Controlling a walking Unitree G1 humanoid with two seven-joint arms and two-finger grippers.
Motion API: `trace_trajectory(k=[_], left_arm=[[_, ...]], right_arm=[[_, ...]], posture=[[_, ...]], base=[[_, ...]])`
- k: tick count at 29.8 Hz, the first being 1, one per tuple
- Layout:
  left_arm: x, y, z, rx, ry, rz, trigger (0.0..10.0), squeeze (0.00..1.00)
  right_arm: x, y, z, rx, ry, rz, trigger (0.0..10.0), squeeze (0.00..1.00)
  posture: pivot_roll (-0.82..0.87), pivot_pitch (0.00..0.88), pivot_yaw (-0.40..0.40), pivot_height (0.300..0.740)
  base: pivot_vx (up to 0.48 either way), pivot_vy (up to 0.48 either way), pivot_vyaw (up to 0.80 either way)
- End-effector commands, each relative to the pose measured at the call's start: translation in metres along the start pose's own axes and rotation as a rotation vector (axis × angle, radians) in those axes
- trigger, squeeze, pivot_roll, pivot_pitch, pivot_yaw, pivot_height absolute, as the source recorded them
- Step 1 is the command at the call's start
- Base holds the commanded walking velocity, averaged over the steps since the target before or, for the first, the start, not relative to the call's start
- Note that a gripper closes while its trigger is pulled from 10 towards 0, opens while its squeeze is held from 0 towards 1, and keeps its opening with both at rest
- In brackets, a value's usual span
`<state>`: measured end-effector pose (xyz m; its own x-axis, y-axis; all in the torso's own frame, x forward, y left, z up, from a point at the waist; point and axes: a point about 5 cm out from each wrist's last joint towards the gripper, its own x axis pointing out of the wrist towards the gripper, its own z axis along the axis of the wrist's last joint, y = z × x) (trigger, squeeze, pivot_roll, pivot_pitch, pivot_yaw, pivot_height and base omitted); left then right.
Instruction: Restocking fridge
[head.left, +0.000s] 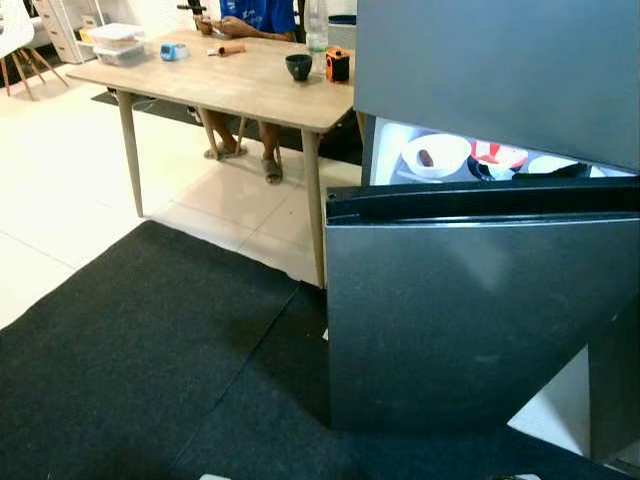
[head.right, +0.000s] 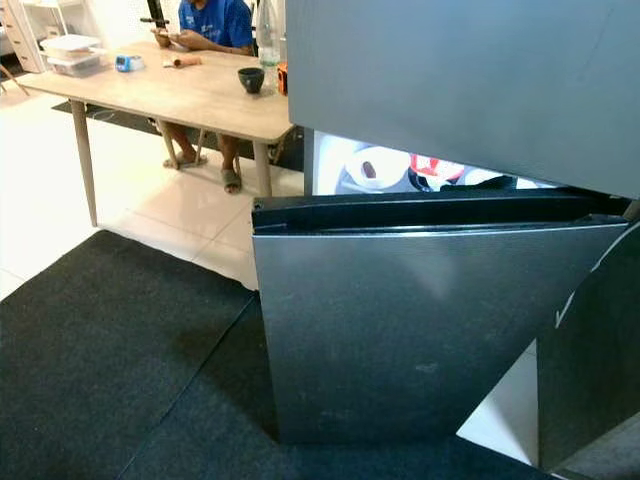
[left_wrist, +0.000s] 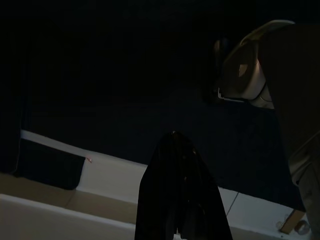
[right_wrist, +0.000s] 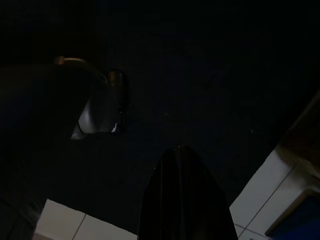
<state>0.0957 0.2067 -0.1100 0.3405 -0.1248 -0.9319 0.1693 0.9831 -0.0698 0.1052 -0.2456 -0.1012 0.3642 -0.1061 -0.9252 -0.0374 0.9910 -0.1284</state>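
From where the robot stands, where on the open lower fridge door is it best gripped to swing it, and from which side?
Probably the black top edge of the lower fridge door, pincer from above: it is an exposed, narrow ledge, while the steel face is flat and offers no visible handle.

— What stands on the wooden bench (head.left: 240, 85)?

— Near its right edge, a dark bowl (head.left: 298, 66) with an orange and black object (head.left: 338, 64) just beside it. A clear bottle (head.left: 316, 25) rises behind them at the far edge.

— And toward the left end?

— Stacked clear containers (head.left: 118, 42) at the far left corner, then a small blue thing (head.left: 173, 51) and a brown roll (head.left: 230, 48), perhaps cardboard; it is too small to tell.

— Anyone about?

— A person in a blue shirt (head.left: 258, 14) sits at the far edge, sandalled feet under the bench on pale tiles (head.left: 60, 190). A black mat (head.left: 140, 350) covers the near floor.
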Motion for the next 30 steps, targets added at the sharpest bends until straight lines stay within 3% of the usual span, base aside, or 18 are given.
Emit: trace_trajectory(k=[1, 16, 22, 28, 30], left_arm=[[0.003, -0.013, 0.0, 0.022, 0.004, -0.061, 10.0, 0.0], [0.003, -0.012, 0.004, 0.037, -0.002, -0.062, 10.0, 0.0], [0.004, -0.008, 0.016, 0.026, -0.041, -0.027, 10.0, 0.0], [0.004, -0.007, 0.019, 0.019, -0.042, -0.026, 10.0, 0.0], [0.004, -0.007, 0.016, 0.022, -0.037, -0.034, 10.0, 0.0]], right_arm=[[0.0, 0.002, 0.003, 0.011, -0.02, 0.001, 10.0, 0.0], [0.002, 0.006, 0.013, 0.026, -0.058, 0.007, 10.0, 0.0], [0.002, 0.006, 0.023, 0.059, -0.098, 0.01, 10.0, 0.0], [0.002, 0.005, 0.033, 0.112, -0.152, 0.018, 10.0, 0.0], [0.001, 0.004, 0.046, 0.187, -0.237, 0.046, 10.0, 0.0]], posture=[[-0.08, 0.063, -0.011, 0.74], [-0.07, 0.008, -0.02, 0.74], [-0.07, 0.0, -0.022, 0.74], [-0.07, 0.0, -0.019, 0.74], [-0.07, 0.0, -0.018, 0.74]], base=[[0.307, 0.0, 0.0], [0.339, 0.0, 0.0], [0.165, 0.0, 0.0], [0.0, 0.0, 0.0], [0.0, 0.0, 0.0]])
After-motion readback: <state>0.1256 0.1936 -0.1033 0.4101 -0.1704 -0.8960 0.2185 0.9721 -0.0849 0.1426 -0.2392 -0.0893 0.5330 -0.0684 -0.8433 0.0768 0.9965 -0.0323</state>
